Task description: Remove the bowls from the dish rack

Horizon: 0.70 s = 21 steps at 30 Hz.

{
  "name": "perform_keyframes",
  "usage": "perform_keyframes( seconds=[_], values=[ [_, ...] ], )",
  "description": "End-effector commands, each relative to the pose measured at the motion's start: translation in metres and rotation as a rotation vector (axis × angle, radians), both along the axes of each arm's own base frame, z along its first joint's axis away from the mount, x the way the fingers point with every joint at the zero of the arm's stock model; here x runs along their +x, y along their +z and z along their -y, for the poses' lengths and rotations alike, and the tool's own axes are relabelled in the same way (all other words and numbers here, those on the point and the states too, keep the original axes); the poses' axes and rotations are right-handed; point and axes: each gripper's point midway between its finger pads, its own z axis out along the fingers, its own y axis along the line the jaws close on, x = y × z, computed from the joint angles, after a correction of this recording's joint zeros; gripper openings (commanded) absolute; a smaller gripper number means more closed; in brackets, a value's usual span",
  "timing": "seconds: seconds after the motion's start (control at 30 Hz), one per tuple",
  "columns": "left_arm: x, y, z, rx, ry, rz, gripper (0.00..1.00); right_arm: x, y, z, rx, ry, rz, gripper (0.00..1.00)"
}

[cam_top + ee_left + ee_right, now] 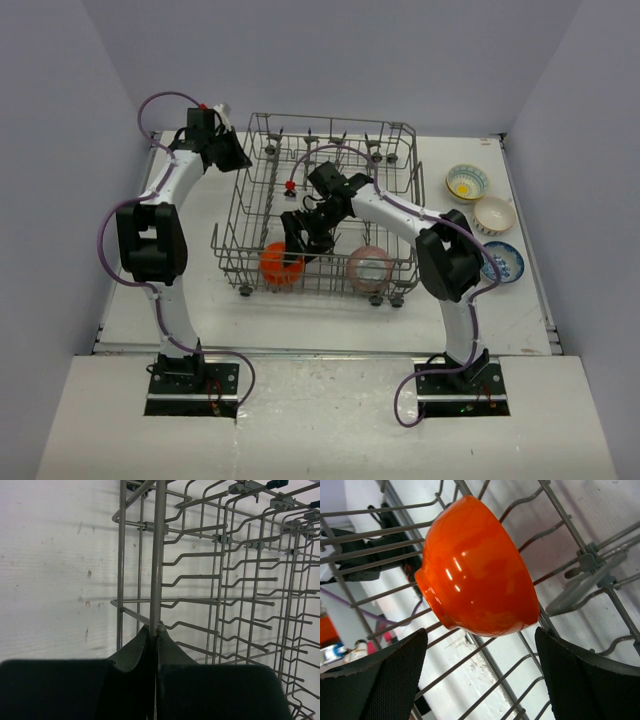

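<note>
The rack [246, 200] stands in the middle of the table [200, 300], with its long sides running left to right and its tines pointing up.

Two bowls sit along its near side. The orange bowl [281, 263] is at the near left and the pink bowl [371, 267] at the near right, its mouth showing from above. In the right wrist view the orange bowl [475, 570] lies tipped on its side among the wires. Its foot ring points down and to the left of that view and its mouth faces away, up and to the right.

Three more bowls rest on the table well to the right of the rack. The bowl with a yellow mark [467, 182] is farthest back, the cream bowl [494, 214] is in the middle, and the blue patterned bowl [503, 262] is nearest. All three stand with their mouths up.

The right gripper [297, 243] is down inside the rack at the orange bowl. Its fingers spread wide, one on each side of the bowl's lower edge [481, 632], and they grip nothing. I cannot tell whether the right finger touches the rim.

The left gripper [230, 152] is at the rack's far left corner. It is pinched tight on a rim wire [155, 630].
</note>
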Motion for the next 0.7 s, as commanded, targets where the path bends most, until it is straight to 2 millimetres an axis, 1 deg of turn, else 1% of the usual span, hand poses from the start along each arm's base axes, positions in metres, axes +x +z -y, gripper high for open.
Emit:
perform_keyframes(
  seconds=[0.0, 0.03, 0.07, 0.13, 0.17, 0.3, 0.33, 0.37, 0.4, 0.43, 0.47, 0.5, 0.53, 0.57, 0.6, 0.63, 0.67],
  values=[
    [-0.033, -0.079, -0.048, 0.118, 0.138, -0.254, 0.00, 0.047, -0.028, 0.019, -0.127, -0.111, 0.255, 0.89],
    [-0.033, -0.079, -0.048, 0.118, 0.138, -0.255, 0.00, 0.050, -0.024, 0.020, -0.132, -0.123, 0.269, 0.89],
    [-0.033, -0.079, -0.048, 0.119, 0.137, -0.253, 0.00, 0.054, -0.012, 0.019, -0.125, -0.126, 0.290, 0.89],
    [-0.034, -0.079, -0.048, 0.118, 0.138, -0.255, 0.00, 0.055, -0.004, 0.021, -0.138, -0.130, 0.301, 0.89],
    [-0.034, -0.080, -0.048, 0.117, 0.137, -0.255, 0.00, 0.058, 0.007, 0.021, -0.129, -0.134, 0.326, 0.89],
    [-0.035, -0.081, -0.047, 0.113, 0.137, -0.259, 0.00, 0.063, 0.028, 0.019, -0.109, -0.142, 0.363, 0.89],
    [-0.035, -0.081, -0.047, 0.112, 0.139, -0.259, 0.00, 0.066, 0.037, 0.015, -0.095, -0.142, 0.377, 0.89],
    [-0.035, -0.081, -0.047, 0.110, 0.137, -0.259, 0.00, 0.067, 0.038, 0.014, -0.093, -0.138, 0.377, 0.89],
    [-0.035, -0.081, -0.046, 0.108, 0.136, -0.260, 0.00, 0.068, 0.035, 0.014, -0.100, -0.133, 0.368, 0.89],
    [-0.035, -0.081, -0.046, 0.108, 0.136, -0.260, 0.00, 0.073, 0.042, 0.009, -0.084, -0.134, 0.385, 0.89],
    [-0.036, -0.081, -0.046, 0.108, 0.136, -0.260, 0.00, 0.074, 0.046, 0.007, -0.079, -0.131, 0.387, 0.89],
    [-0.037, -0.082, -0.047, 0.111, 0.135, -0.262, 0.00, 0.075, 0.042, 0.007, -0.093, -0.120, 0.380, 0.89],
    [-0.037, -0.082, -0.047, 0.115, 0.137, -0.262, 0.00, 0.080, 0.050, 0.003, -0.076, -0.124, 0.400, 0.89],
    [-0.037, -0.081, -0.048, 0.119, 0.138, -0.261, 0.00, 0.081, 0.053, 0.001, -0.068, -0.124, 0.397, 0.89],
    [-0.038, -0.081, -0.048, 0.119, 0.138, -0.261, 0.00, 0.082, 0.047, -0.001, -0.073, -0.109, 0.385, 0.90],
    [-0.038, -0.081, -0.048, 0.119, 0.138, -0.260, 0.00, 0.087, 0.059, -0.007, -0.049, -0.106, 0.402, 0.90],
    [-0.038, -0.081, -0.048, 0.117, 0.137, -0.260, 0.00, 0.081, 0.058, -0.008, -0.048, -0.078, 0.372, 0.89]
  ],
)
